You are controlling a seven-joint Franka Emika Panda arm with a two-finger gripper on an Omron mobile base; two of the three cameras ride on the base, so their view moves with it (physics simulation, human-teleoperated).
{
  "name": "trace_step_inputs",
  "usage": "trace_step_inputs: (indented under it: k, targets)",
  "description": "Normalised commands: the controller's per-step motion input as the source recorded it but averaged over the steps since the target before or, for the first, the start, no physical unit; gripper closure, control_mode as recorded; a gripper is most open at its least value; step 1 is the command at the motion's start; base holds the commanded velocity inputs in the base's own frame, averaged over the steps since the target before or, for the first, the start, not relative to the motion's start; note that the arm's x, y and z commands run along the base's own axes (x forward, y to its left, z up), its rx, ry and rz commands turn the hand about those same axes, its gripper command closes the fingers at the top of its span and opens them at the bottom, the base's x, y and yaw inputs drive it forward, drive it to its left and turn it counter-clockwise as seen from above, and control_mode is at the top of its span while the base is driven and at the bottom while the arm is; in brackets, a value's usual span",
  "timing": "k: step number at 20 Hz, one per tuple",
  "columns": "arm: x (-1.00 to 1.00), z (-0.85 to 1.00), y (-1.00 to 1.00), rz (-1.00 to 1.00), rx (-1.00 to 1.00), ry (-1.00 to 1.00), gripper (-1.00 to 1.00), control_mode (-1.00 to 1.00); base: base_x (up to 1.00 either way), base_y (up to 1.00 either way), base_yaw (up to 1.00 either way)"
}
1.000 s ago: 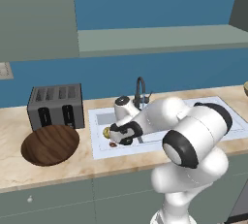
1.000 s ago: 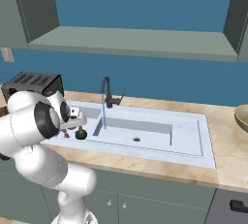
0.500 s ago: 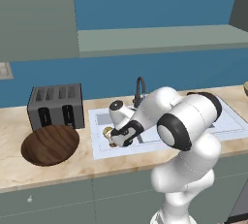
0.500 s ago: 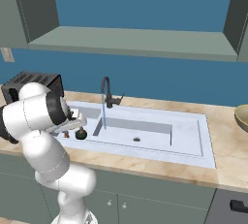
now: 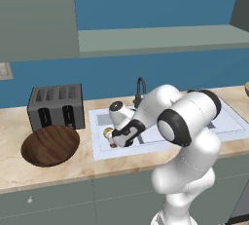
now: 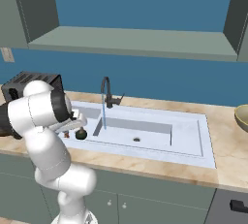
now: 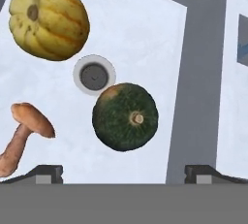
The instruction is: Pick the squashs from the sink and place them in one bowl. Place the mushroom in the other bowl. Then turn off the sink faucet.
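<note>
Sink basin, contents: green squash point(image 7: 125, 117), one, lying on the basin floor just beside the drain point(image 7: 94, 75), stem end facing the hand camera; in the right base view it is the dark ball point(image 6: 81, 134) at the near-left of the sink point(image 6: 193, 140). Yellow squash point(image 7: 48, 18), one, on the far side of the drain from the green one, apart from it. Mushroom point(image 7: 25, 133), one, cap toward the drain, stalk trailing away, near the green squash but not touching. Gripper point(image 7: 121, 173), one, above the basin with its fingers point(image 7: 46, 172) spread fully wide and nothing between them; the green squash sits roughly centred in the gap. Hazards, as judged: the squash is round and smooth, so an off-centre close could squirt it sideways toward the drain or into the mushroom; with the fingers this wide, the left one may come down on the mushroom or catch it in the same grasp, sending it to the wrong bowl; the basin wall beside the squash leaves little room for the right finger. Faucet point(image 6: 107, 93), one, behind the drain, a blue stream running from its spout into the other basin; wet items may slip. Wooden bowl point(image 5: 50, 145), one, on the counter left of the sink, nothing in it. Second bowl point(image 6: 242, 117), one, edge visible far right of the sink. Toaster point(image 5: 55, 105), one, behind the wooden bowl.
</note>
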Motion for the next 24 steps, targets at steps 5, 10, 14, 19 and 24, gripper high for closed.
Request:
trace_step_inputs:
  k: [5, 10, 14, 19, 24]
  targets:
    - [0.36, -0.21, 0.0, 0.0, 0.0, 0.0, -1.0, -1.0, 0.0, 0.0, 0.0]
    - [0.23, -0.32, 0.0, 0.0, 0.0, 0.0, -1.0, -1.0, 0.0, 0.0, 0.0]
    - [0.0, -0.17, 0.0, 0.0, 0.01, 0.0, -1.0, -1.0, 0.0, 0.0, 0.0]
    - [0.0, -0.26, 0.0, 0.0, 0.0, 0.0, -1.0, -1.0, 0.0, 0.0, 0.0]
    - [0.0, -0.4, 0.0, 0.0, 0.0, 0.0, -1.0, -1.0, 0.0, 0.0, 0.0]
